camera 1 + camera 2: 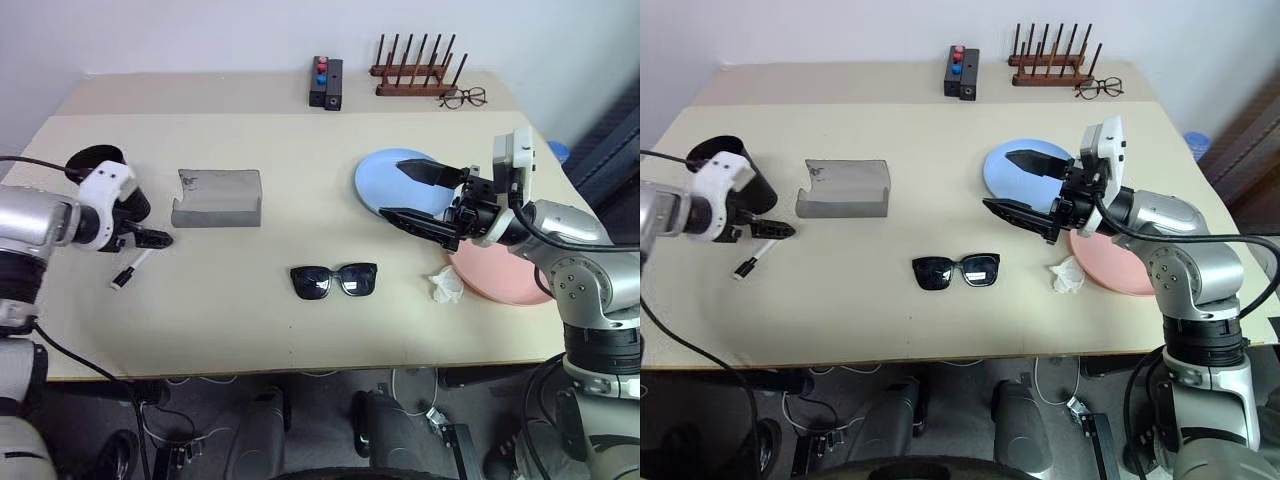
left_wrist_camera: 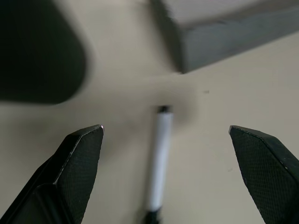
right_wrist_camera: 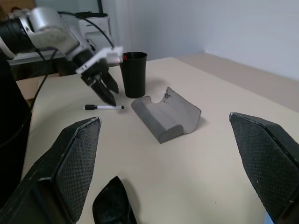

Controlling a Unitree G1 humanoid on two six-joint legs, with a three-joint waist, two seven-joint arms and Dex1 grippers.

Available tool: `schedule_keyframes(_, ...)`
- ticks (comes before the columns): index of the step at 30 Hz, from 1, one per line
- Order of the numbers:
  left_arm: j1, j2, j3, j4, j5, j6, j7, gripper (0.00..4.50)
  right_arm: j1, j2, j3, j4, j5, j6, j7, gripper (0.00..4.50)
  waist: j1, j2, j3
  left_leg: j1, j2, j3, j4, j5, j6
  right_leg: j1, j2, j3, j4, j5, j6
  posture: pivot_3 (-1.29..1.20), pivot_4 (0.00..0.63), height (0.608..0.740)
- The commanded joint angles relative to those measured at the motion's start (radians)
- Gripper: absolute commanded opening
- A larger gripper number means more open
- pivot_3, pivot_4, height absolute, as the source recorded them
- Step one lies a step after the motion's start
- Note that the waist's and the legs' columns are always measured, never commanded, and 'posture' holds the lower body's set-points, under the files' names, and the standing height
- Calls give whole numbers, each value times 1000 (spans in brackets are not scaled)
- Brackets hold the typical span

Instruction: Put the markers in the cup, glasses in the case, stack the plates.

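The left gripper (image 2: 166, 133) hangs fingers apart, tilted down over the white marker (image 2: 159, 163), which lies on bare table (image 1: 230, 320) near the left edge. Just beyond stand the black cup (image 3: 134, 73) and the grey case (image 1: 217, 197) (lid up). The right gripper (image 1: 418, 194), fingers wide and empty, is held roughly level above the blue plate (image 1: 385, 180); the pink plate (image 1: 1120, 270) sits nearer right. The sunglasses (image 1: 334, 280) lie mid-table in open space.
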Motion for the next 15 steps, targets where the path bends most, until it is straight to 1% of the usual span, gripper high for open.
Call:
schedule_keyframes(1, -53, -2, -36, 56, 67, -46, -63, 4461, 6, -13, -33, -42, 11, -7, -8, 4500, -4, 0, 0, 0, 0, 0, 0, 0, 0, 0, 0, 0, 0, 0, 1, 0, 150, 740)
schedule_keyframes(3, -71, -21, -53, 111, 96, -72, -84, 4461, 16, -16, -40, -50, 14, -5, -15, 4500, -3, 0, 0, 0, 0, 0, 0, 0, 0, 0, 0, 0, 0, 1, 1, 0, 150, 740)
schedule_keyframes(7, -82, -29, -100, 182, 167, -129, -141, 4461, 30, -20, -44, -64, 13, -6, -21, 4500, -2, 0, 0, 0, 0, 0, 0, 0, 0, -1, 0, 0, 1, 1, 1, 0, 150, 740)
schedule_keyframes(12, -117, -47, -114, 254, 215, -144, -225, 4461, 30, -20, -48, -62, 13, -6, -27, 4500, -1, 0, 0, 1, 0, 0, 0, 0, 0, -1, 0, 0, 1, 0, -1, 0, 150, 740)
schedule_keyframes(13, -123, -54, -121, 266, 230, -161, -233, 4228, 28, -20, -46, -60, 11, -9, -25, 4500, 0, 0, 0, 1, 0, 0, 0, 0, 0, -1, 0, 0, 1, 0, -1, 0, 150, 740)
schedule_keyframes(15, -133, -68, -123, 278, 248, -168, -252, 3610, 23, -20, -43, -55, 9, -11, -23, 4500, 1, 0, 0, 1, 0, 0, 0, 0, 0, 0, 0, 0, 1, 0, -1, 0, 150, 740)
